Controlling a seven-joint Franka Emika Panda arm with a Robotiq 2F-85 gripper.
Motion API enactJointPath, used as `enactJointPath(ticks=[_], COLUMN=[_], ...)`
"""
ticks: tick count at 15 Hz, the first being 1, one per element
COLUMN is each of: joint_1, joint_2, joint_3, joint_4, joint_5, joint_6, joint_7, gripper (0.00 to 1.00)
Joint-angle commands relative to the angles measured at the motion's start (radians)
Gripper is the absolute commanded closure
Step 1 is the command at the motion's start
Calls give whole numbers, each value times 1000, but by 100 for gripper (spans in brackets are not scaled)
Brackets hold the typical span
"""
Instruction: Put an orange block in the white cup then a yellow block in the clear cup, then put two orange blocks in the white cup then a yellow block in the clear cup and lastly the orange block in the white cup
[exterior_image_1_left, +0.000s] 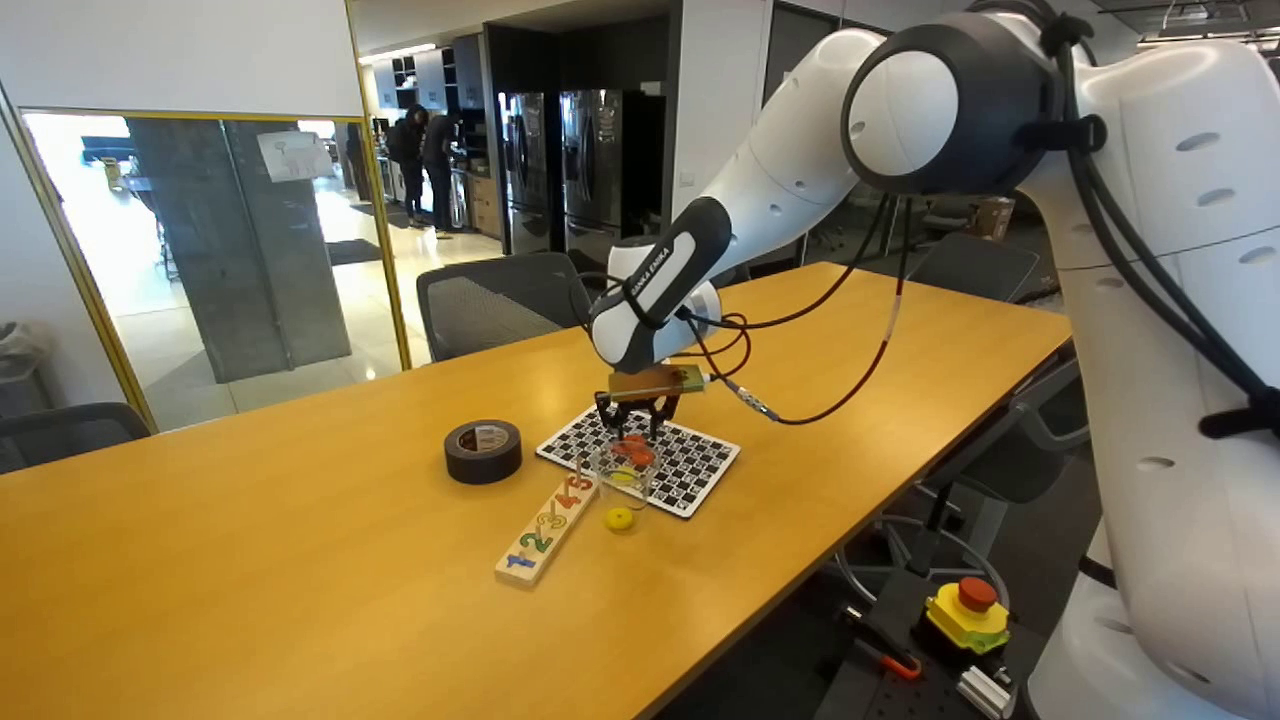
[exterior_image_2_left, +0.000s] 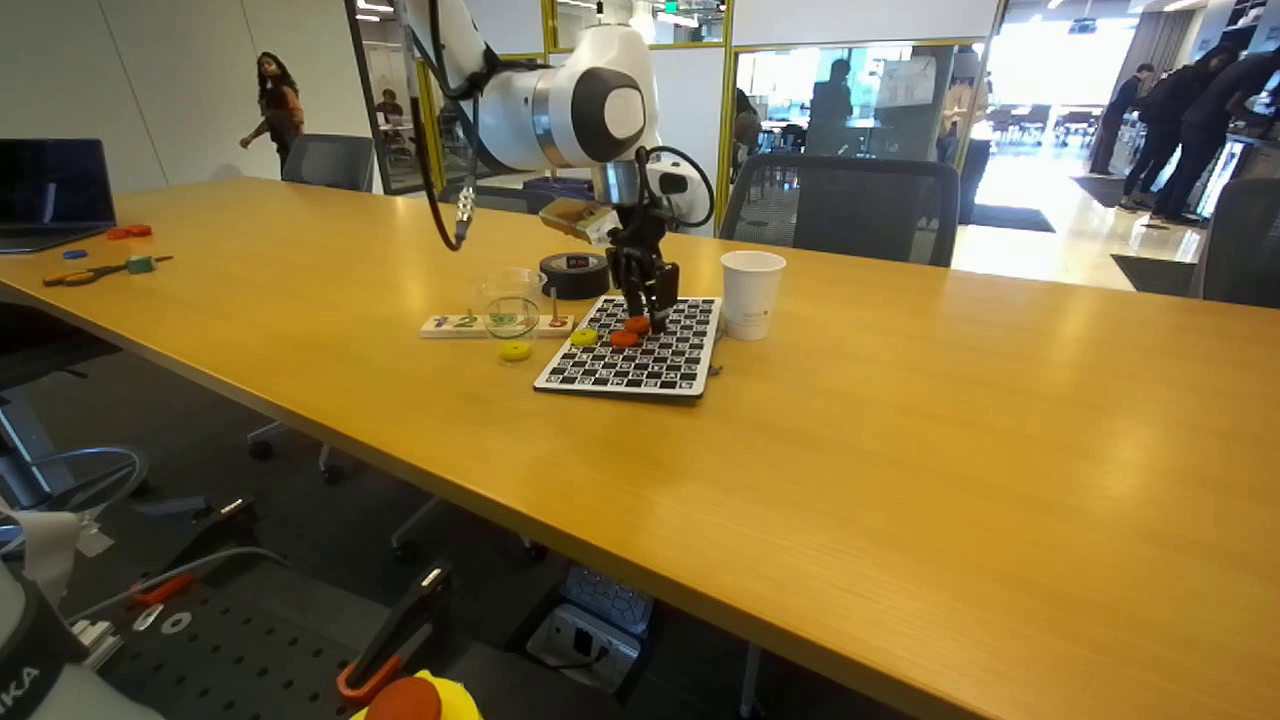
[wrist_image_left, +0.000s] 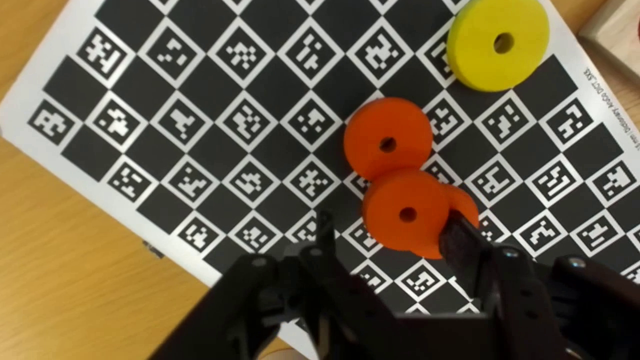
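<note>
Three orange blocks, round with centre holes, lie on the checkered board. In the wrist view, the top orange block (wrist_image_left: 395, 202) rests partly on a lower orange block (wrist_image_left: 465, 202), beside another orange block (wrist_image_left: 387, 122). My gripper (wrist_image_left: 389, 227) is open around the top block; its right finger is against it, its left finger apart. The gripper is also low over the board in both exterior views (exterior_image_1_left: 637, 437) (exterior_image_2_left: 648, 315). A yellow block (wrist_image_left: 500, 60) lies on the board. Another yellow block (exterior_image_2_left: 515, 351) is at the bottom of the clear cup (exterior_image_2_left: 513, 300). The white cup (exterior_image_2_left: 752, 295) stands upright; its inside is hidden.
The checkered board (exterior_image_2_left: 620, 378) lies under the blocks. A wooden number board with pegs (exterior_image_1_left: 548, 530) is beside the clear cup. A black tape roll (exterior_image_1_left: 483, 462) stands nearby. A laptop (exterior_image_2_left: 55, 190) and a tool (exterior_image_2_left: 90, 274) are at the table's far end.
</note>
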Motion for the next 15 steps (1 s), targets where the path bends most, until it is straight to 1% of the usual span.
enactJointPath(ticks=[1, 2, 3, 4, 7, 10, 13, 15], joint_1=[20, 20, 20, 19, 20, 24, 41, 30], joint_2=[6, 6, 7, 6, -7, -67, -131, -172], joint_3=[-20, -19, -19, -18, -22, -36, -71, -73], joint_4=[20, 22, 23, 24, 23, -8, -35, -33], joint_5=[-12, -11, -10, -9, -11, -23, -61, -76], joint_6=[6, 4, 2, -2, -16, -24, -11, -20], joint_7=[24, 24, 24, 22, 24, 31, 75, 71], gripper=[73, 80, 82, 79, 79, 79, 79, 79])
